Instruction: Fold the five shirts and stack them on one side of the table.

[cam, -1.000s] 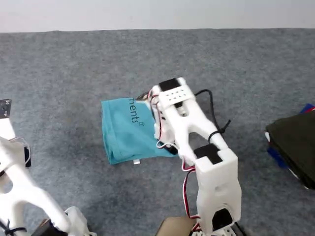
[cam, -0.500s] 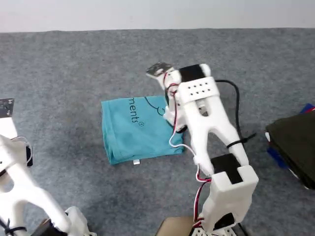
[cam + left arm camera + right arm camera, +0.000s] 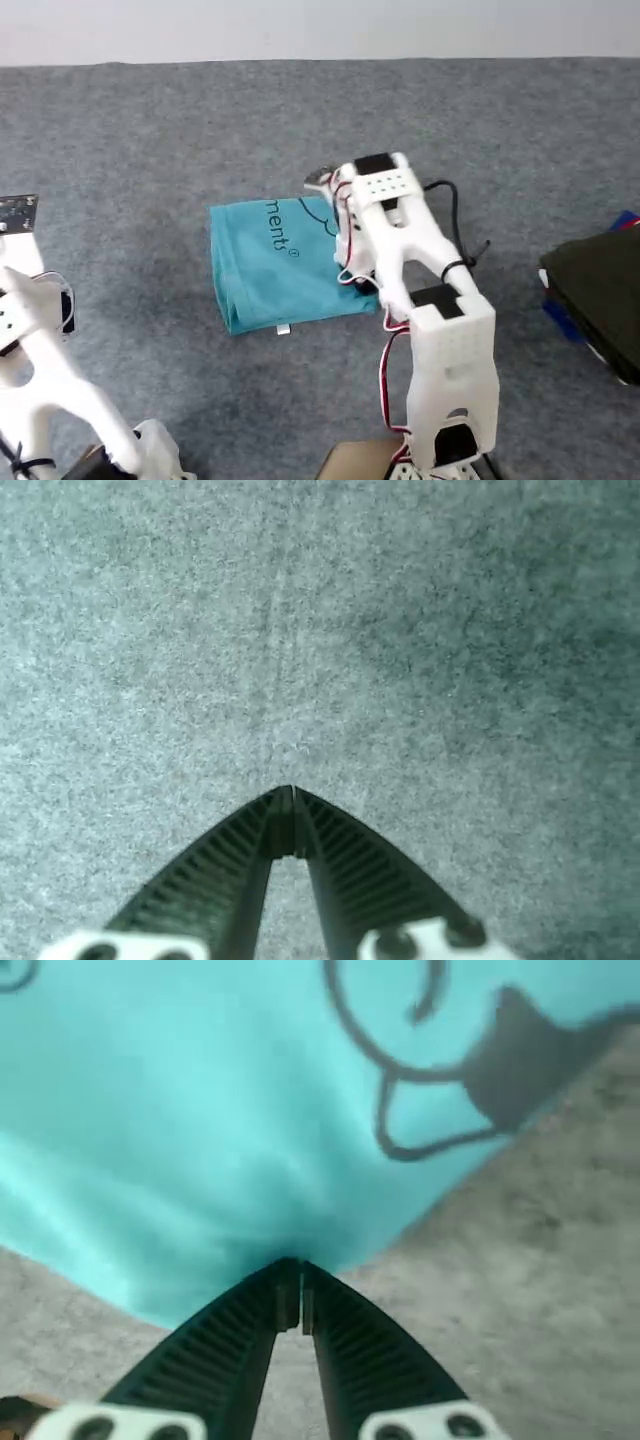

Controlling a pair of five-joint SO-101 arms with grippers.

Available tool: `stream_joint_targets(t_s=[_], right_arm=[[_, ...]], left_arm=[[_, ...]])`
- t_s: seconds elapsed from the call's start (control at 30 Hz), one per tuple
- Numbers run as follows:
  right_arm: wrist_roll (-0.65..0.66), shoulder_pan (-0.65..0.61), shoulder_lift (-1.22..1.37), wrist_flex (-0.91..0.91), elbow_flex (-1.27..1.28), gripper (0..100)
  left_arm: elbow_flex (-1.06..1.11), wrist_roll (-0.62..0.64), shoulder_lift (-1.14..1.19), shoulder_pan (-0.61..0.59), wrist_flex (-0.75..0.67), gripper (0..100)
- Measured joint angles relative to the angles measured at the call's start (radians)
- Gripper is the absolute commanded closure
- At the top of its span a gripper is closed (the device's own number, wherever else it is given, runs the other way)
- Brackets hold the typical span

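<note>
If dragged toward the dark folded pile (image 3: 600, 285) at the table's right edge by one pinch alone, could well come undone, that teal folded cloth shirt (image 3: 275, 270): little fabric would be between the jaws, a rough grey carpet-like tabletop (image 3: 140, 130) underneath, enough friction to peel the upper layer off the lower. Could equally slip free halfway and land skewed, well short of the pile. Safer, probably, to lift before carrying. Lying now near the middle of the table, print side up, well apart from the pile, a small white tag (image 3: 282, 329) poking out at the near edge.

At the right gripper (image 3: 290, 1272): shut on nothing at the shirt's edge, black ribbed fingers (image 3: 215, 1345) meeting tip to tip, teal fabric puckering toward them. For the right arm (image 3: 440, 330): bent over the shirt's right-hand side in the high view, white forearm stretched away from its base, wrist tipped steeply down.

At the left gripper (image 3: 293, 805): closed tight on nothing, tips together above bare grey surface. For the left arm (image 3: 40, 370): standing at the near left corner, away from the shirt.
</note>
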Motion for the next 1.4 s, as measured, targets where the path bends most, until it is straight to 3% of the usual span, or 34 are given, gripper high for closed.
stream_joint_targets(t_s=[0.3,0.6,0.8,0.93,1.27,1.4], right_arm=[[-0.002,0.035,0.0,0.04,-0.301,98.0],[-0.002,0.035,0.167,-0.261,-0.394,98.0],[0.034,0.035,0.284,-0.354,-0.405,98.3],[0.054,0.038,0.292,-0.281,-0.486,98.3],[0.041,0.017,0.249,0.115,-0.775,97.4],[-0.072,0.023,0.189,0.115,-0.707,83.7]], left_arm=[[0.0,0.0,0.0,0.0,0.0,99],[0.0,0.0,0.0,0.0,0.0,99],[0.003,0.0,0.0,0.0,0.0,99],[0.032,0.0,0.0,0.0,0.0,99],[0.055,0.0,0.0,0.0,0.0,99],[0.055,0.0,0.0,0.0,0.0,99]])
